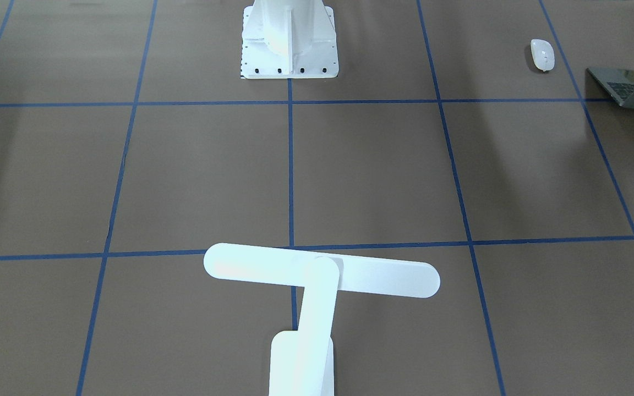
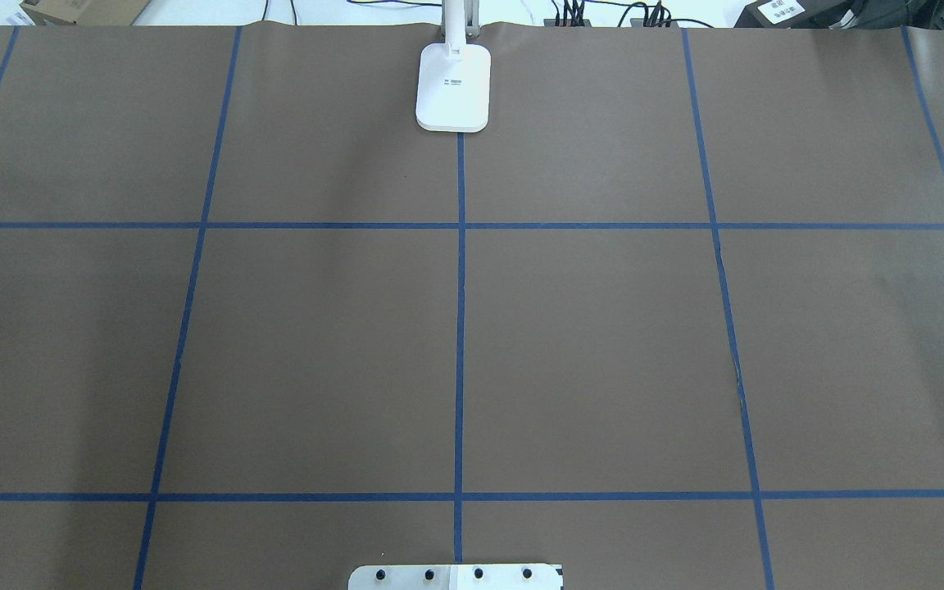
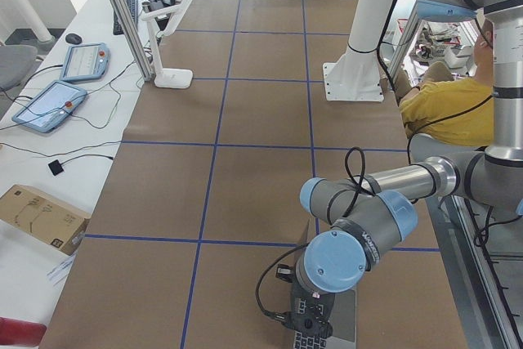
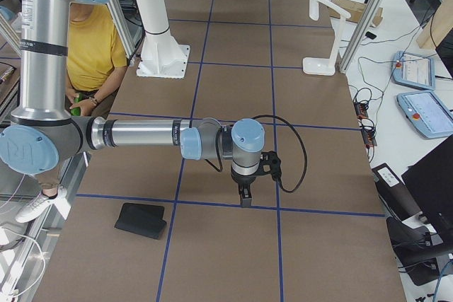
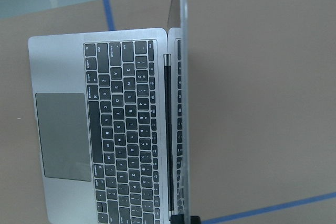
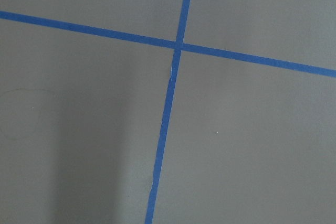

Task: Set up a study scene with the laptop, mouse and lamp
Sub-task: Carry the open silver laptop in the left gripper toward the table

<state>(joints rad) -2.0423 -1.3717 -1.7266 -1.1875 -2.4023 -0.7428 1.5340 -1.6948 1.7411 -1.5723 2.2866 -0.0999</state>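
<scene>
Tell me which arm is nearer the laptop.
Left. The left gripper hangs directly above the open laptop, at the robot's left end of the table. The right gripper is toward the opposite end, over taped table surface near a flat black pad.

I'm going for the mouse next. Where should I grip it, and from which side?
Grip the mouse across its narrow sides at mid-length, coming straight down from above. It lies flat, low and oval, so its rounded ends would probably slip; the laptop stands apart, leaving both sides free.
</scene>
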